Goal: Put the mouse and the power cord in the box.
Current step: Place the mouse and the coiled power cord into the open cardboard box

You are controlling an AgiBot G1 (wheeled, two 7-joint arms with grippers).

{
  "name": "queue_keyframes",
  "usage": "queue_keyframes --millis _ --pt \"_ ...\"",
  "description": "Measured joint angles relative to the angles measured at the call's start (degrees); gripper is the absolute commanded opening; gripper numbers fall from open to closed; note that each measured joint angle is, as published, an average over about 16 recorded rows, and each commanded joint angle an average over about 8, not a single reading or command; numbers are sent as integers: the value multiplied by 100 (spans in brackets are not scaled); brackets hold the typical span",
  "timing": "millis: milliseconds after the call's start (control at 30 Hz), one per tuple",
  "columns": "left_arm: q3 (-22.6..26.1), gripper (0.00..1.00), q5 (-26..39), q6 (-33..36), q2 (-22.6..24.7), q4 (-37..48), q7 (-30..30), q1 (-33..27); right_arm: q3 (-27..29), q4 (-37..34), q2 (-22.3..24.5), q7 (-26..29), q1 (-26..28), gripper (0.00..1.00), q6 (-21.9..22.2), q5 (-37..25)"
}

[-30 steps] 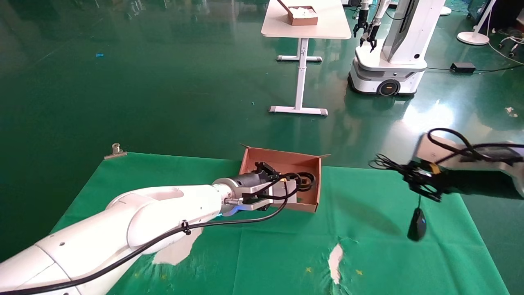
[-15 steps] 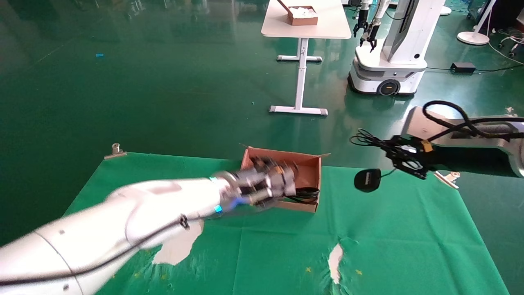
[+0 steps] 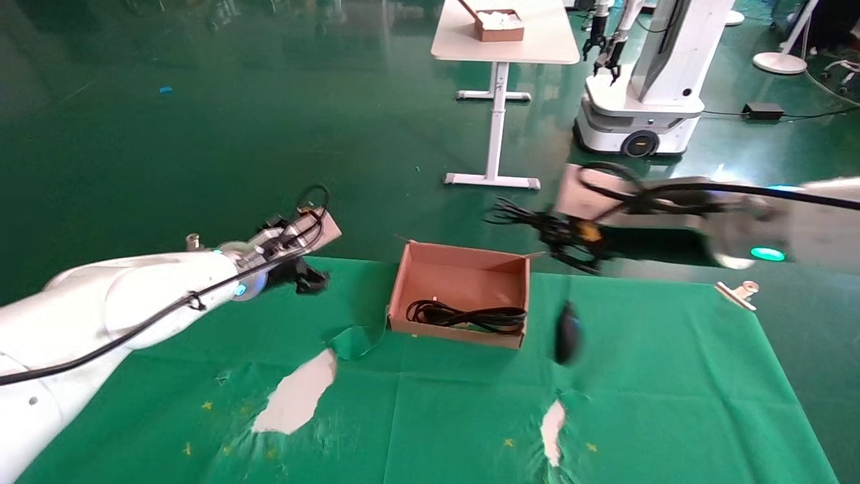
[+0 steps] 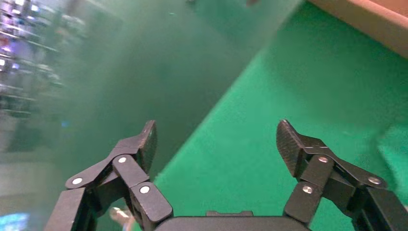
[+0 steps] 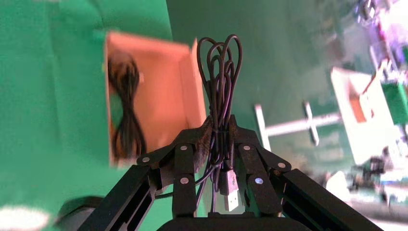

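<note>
Mouse (image 3: 566, 332) dangles by its cable from clenched right pincer (image 3: 571, 243) beside box (image 3: 403, 282); lowering inside comes next; left pincer (image 4: 219, 144) released.

The box (image 3: 458, 272), brown cardboard, is set upright at the desk's far centre. The power cord (image 3: 467, 315), bundled black, is laid along its near wall. The mouse (image 3: 566, 333), black, is hung by its bunched cable just right of the box.

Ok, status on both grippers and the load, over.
Left gripper open, empty, off the box's left. Right gripper shut on mouse cable, mouse dangling beside box. Power cord boxed.
</note>
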Motion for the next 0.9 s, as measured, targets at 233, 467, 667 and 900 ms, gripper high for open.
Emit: queue_keyframes --millis 233,467,667,900 --pt "155 100 403 187 -173 -313 -739 -41 -273 -1239 -1176 -659 195 0 633 -175" --pt "293 100 909 286 -357 -782 -1440 -63 -690 -2850 -2041 -1454 277 0 1444 -297" --pt "371 100 1290 370 -492 -1116 -1919 -77 -1065 -3864 -2372 -1764 249 73 2045 -353" --pt "407 100 1498 424 -561 -1285 -2155 -84 -1291 -4241 -2420 -1744 237 100 2282 -312"
